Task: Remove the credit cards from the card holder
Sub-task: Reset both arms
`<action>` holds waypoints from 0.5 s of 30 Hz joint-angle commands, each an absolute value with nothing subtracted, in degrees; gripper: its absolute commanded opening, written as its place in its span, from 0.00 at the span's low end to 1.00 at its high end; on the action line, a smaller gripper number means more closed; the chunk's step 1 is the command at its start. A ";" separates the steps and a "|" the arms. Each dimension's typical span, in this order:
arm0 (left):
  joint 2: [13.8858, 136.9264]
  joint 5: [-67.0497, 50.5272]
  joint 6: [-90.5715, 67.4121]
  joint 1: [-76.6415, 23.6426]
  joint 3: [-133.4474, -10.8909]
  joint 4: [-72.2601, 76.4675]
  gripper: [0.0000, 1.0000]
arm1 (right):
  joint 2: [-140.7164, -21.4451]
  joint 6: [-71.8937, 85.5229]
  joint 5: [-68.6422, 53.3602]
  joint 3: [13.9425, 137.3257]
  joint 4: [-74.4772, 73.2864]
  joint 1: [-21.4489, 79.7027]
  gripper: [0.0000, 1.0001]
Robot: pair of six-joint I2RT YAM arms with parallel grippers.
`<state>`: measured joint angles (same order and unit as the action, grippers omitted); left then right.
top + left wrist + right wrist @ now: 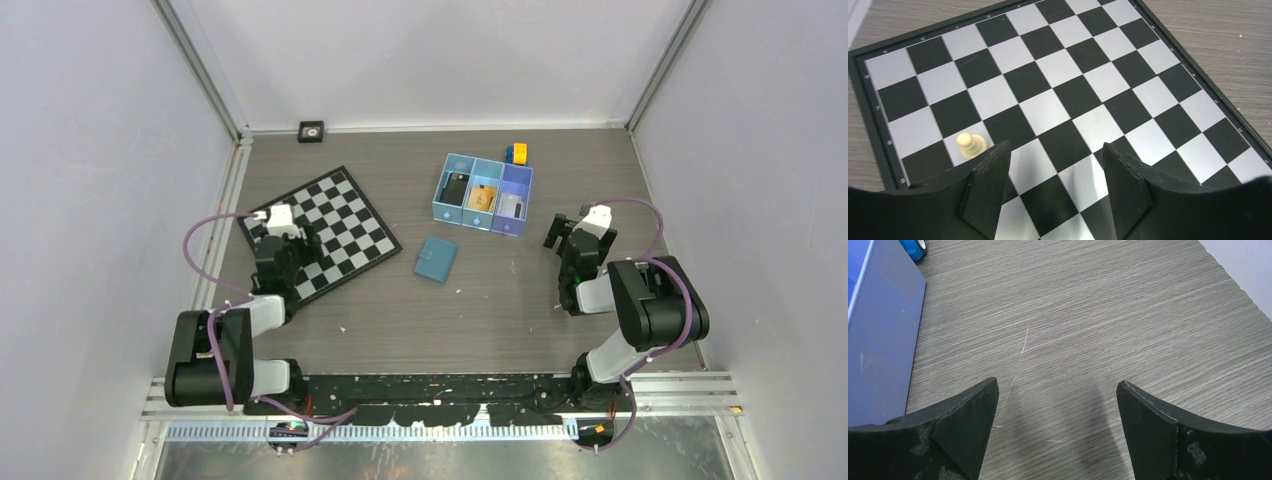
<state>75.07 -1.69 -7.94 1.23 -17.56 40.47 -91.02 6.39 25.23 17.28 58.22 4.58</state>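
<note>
Your left claw [1054, 150] hangs over the chessboard [325, 232], jaws spread wide with nothing between them. A pale pawn [970, 145] stands just beside its left finger.

Your right claw [1057, 390] is also wide open and holds nothing. It sits low over bare counter [1108, 315], right of the blue tray [443, 178].

The card holder [437, 259] lies flat on the counter between chessboard and tray, just near of the tray and well apart from both claws.

In the tray, the black card [456, 187] is in the left compartment, the orange-tan card [482, 196] in the middle and the silvery grey card [513, 206] in the right. A yellow-and-blue toy [516, 152] sits behind the tray.
</note>
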 commanded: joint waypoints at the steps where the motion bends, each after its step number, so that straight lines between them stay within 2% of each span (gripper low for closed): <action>1: 73.48 -1.05 -4.30 0.66 -12.08 54.57 0.74 | -89.74 7.02 26.73 17.94 60.64 4.38 0.93; 6: 91.20 -3.01 -2.25 0.46 -14.35 70.39 0.83 | -89.74 7.03 26.72 17.86 60.57 4.39 0.93; 7: 89.96 -2.30 -2.36 0.49 -15.00 67.87 0.86 | -89.76 7.01 26.72 17.90 60.58 4.32 0.93; 8: 87.37 0.36 -2.89 0.50 -17.00 56.87 0.88 | -89.76 7.01 26.71 17.95 60.59 4.34 0.93; 9: 86.60 1.97 -3.13 0.45 -19.48 52.28 0.95 | -89.75 6.97 26.72 17.92 60.61 4.32 0.93; 10: 88.17 2.01 -3.25 0.47 -20.98 53.14 0.99 | -89.74 6.98 26.72 17.95 60.64 4.37 0.93; 13: 87.64 -3.85 -0.82 0.51 -19.79 53.96 1.00 | -89.76 7.00 26.72 17.95 60.60 4.36 0.93; 15: 88.67 -2.71 -1.18 0.46 -21.04 53.69 1.00 | -89.75 6.98 26.72 17.95 60.59 4.36 0.93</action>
